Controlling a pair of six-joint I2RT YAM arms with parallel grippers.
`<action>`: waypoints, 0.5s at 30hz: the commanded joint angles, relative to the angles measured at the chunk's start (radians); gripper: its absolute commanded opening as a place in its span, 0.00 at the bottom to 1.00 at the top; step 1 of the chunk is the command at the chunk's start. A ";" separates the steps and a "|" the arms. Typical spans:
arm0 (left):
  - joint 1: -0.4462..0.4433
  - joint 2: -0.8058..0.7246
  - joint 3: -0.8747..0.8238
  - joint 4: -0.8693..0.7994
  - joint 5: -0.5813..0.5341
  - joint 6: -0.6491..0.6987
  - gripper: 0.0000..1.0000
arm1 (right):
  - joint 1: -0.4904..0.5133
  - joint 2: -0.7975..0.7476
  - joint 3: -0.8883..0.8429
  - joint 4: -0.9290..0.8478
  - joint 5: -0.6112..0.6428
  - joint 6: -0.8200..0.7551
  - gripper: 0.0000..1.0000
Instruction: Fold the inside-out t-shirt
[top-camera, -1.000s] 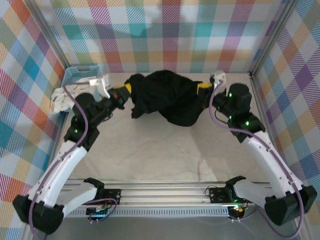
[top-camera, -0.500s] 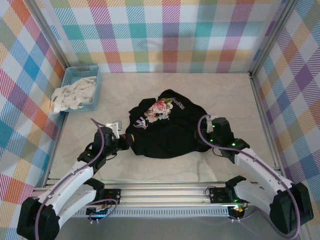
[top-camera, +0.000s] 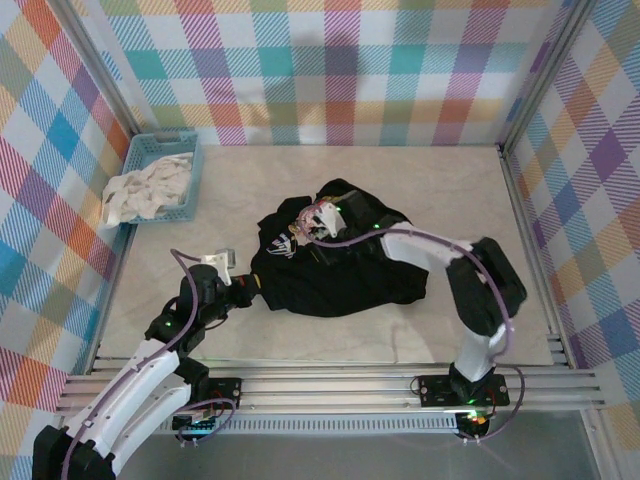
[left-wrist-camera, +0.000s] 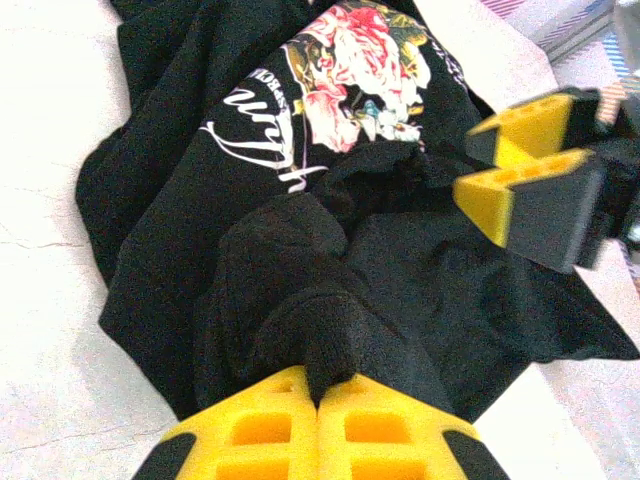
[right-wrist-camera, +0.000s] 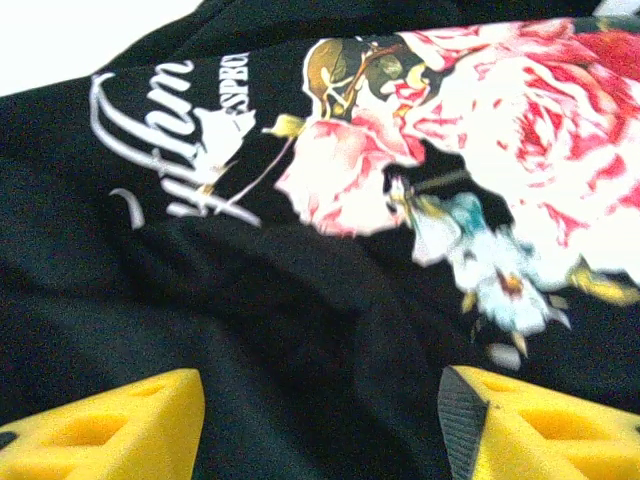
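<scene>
Letting go now: the right jaws have sprung wide and hang over the black t-shirt (top-camera: 335, 265), with its flowered print (right-wrist-camera: 480, 190) just ahead of them. Meanwhile the left jaws stay pinched on the shirt's near edge. It lies bunched on the tabletop (top-camera: 450, 190), no longer stretched between both, so the right needs a fresh grip.

A robot lab booth: checked cloth walls (top-camera: 340, 70), aluminium rail (top-camera: 330, 385), marbled tabletop (top-camera: 330, 330).
</scene>
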 joint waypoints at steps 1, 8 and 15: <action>-0.006 0.003 -0.002 -0.020 -0.015 0.031 0.01 | 0.001 0.114 0.114 -0.108 -0.014 -0.121 0.65; -0.005 0.033 -0.005 -0.004 -0.014 0.042 0.02 | -0.008 0.178 0.213 -0.099 -0.061 -0.113 0.25; -0.008 0.204 0.039 0.029 0.029 0.047 0.09 | -0.151 -0.133 -0.007 0.128 -0.517 0.162 0.02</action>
